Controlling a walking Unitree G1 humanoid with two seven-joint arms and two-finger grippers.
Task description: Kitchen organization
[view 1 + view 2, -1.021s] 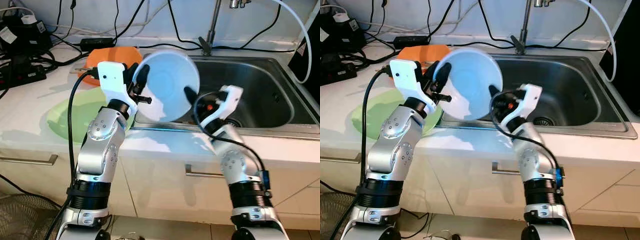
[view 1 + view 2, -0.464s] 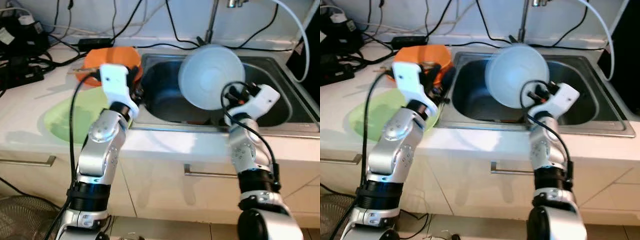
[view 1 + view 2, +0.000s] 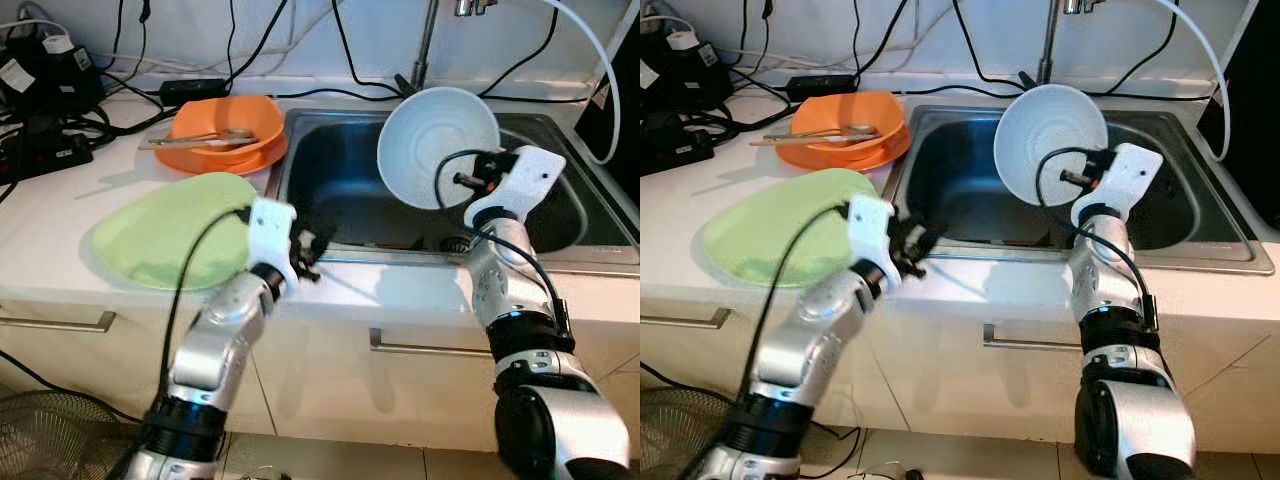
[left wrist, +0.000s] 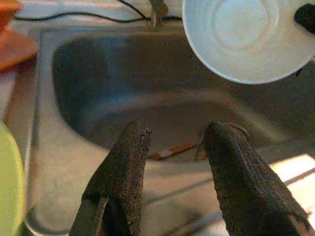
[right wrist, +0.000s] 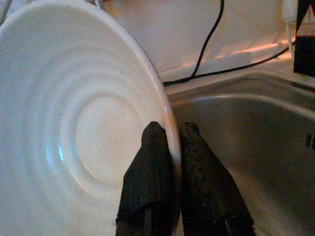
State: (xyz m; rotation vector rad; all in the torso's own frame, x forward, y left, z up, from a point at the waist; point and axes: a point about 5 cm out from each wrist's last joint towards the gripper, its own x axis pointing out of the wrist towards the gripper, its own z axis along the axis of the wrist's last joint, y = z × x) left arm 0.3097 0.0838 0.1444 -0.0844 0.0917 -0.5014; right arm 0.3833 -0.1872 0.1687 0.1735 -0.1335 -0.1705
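Observation:
A white bowl (image 3: pixel 435 145) hangs tilted over the steel sink (image 3: pixel 340 190), its ribbed inside facing me. My right gripper (image 3: pixel 467 181) is shut on the bowl's rim, one finger inside and one outside, as the right wrist view shows at the right gripper (image 5: pixel 172 147). My left gripper (image 3: pixel 310 250) is low at the sink's front edge, beside the green plate (image 3: pixel 165 230). In the left wrist view the left gripper (image 4: pixel 172 135) stands open over the basin with nothing between its fingers, and the white bowl (image 4: pixel 246 34) is beyond it.
An orange bowl (image 3: pixel 225 125) with utensils across it sits on an orange plate at the back of the counter. A faucet (image 3: pixel 425 45) rises behind the sink. Cables and power strips (image 3: pixel 40 90) crowd the back left. A small reddish thing (image 4: pixel 172 147) lies in the basin.
My left gripper let go of the bowl and dropped to the sink's front edge. The right gripper carried the bowl rightward over the sink and turned its inside toward me.

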